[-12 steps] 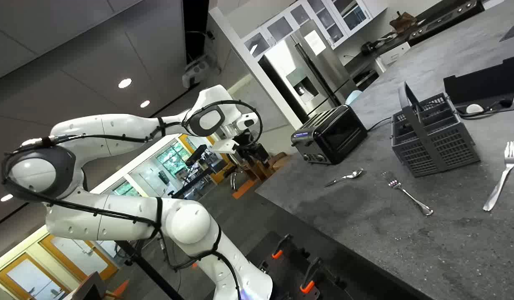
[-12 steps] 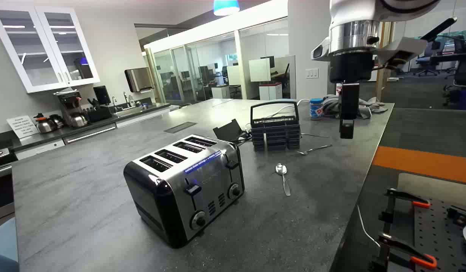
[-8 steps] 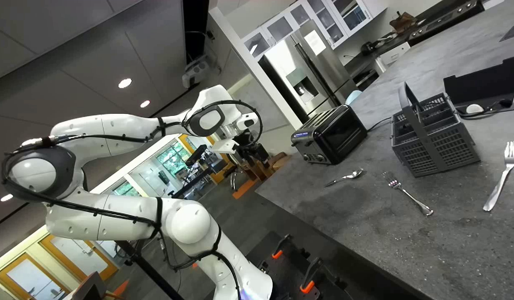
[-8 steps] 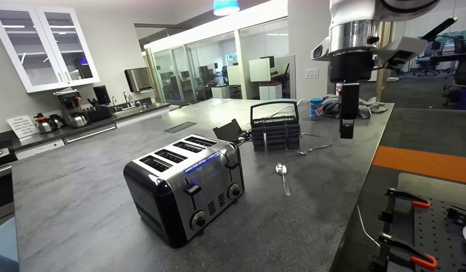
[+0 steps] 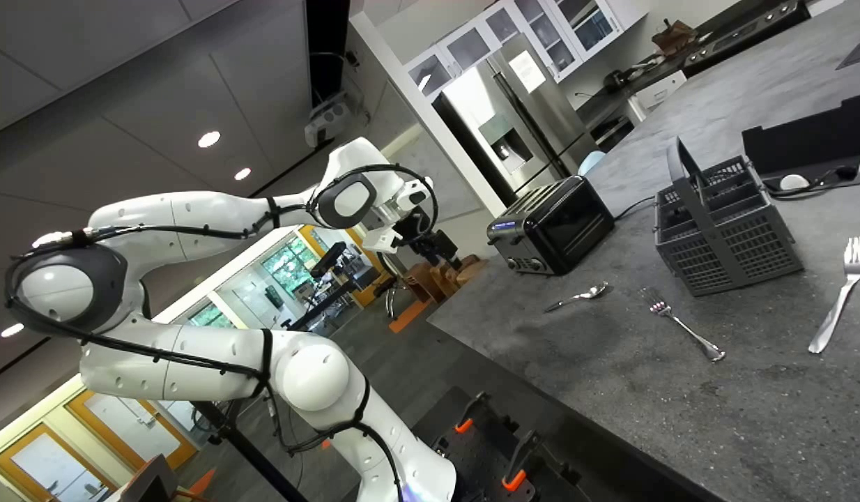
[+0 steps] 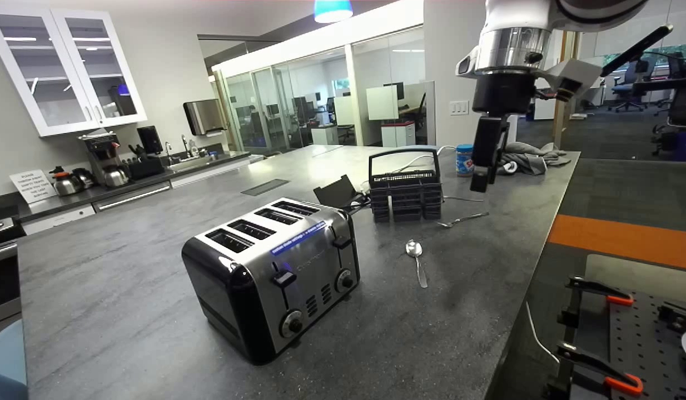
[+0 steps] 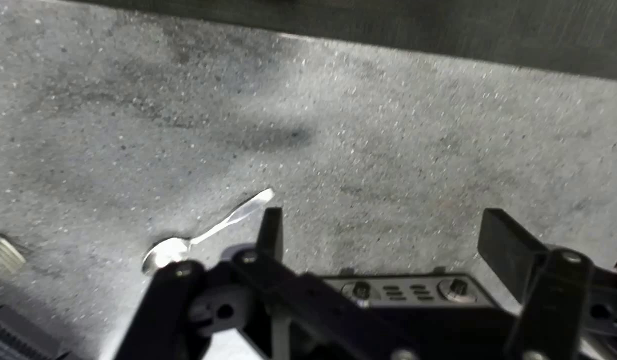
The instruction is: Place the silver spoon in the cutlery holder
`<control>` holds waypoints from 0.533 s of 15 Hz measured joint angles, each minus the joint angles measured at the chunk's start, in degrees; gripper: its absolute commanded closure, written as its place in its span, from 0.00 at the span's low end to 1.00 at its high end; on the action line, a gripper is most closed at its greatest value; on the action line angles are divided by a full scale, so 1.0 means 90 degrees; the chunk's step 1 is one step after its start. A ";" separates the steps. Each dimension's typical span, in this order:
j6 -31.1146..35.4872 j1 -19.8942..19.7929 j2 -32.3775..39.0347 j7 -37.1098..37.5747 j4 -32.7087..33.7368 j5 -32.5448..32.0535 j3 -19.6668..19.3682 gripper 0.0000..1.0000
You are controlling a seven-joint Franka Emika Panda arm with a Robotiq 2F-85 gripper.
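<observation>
The silver spoon lies on the grey countertop in front of the toaster, in both exterior views. In the wrist view the spoon lies left of my jaws, with its handle end near the left finger. The dark grey cutlery holder with its raised handle stands upright on the counter; it also shows in an exterior view. Only its corner shows in the wrist view. My gripper is open and empty, well above the counter, and tilted in an exterior view.
A black and silver toaster stands beside the spoon and under my gripper in the wrist view. A fork lies between spoon and holder, another fork farther along. A jar and a grey towel sit near the counter edge.
My gripper has tilted and shifted a little, toward the counter in an exterior view. The spoon, holder, forks and toaster have not moved.
</observation>
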 measured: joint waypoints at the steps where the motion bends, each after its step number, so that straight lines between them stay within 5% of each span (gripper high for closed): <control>1: 0.0316 -0.0135 0.0056 0.0164 -0.0012 -0.0062 0.0050 0.00; 8: 0.2476 -0.1277 0.1096 0.1846 -0.0059 -0.0898 0.0510 0.00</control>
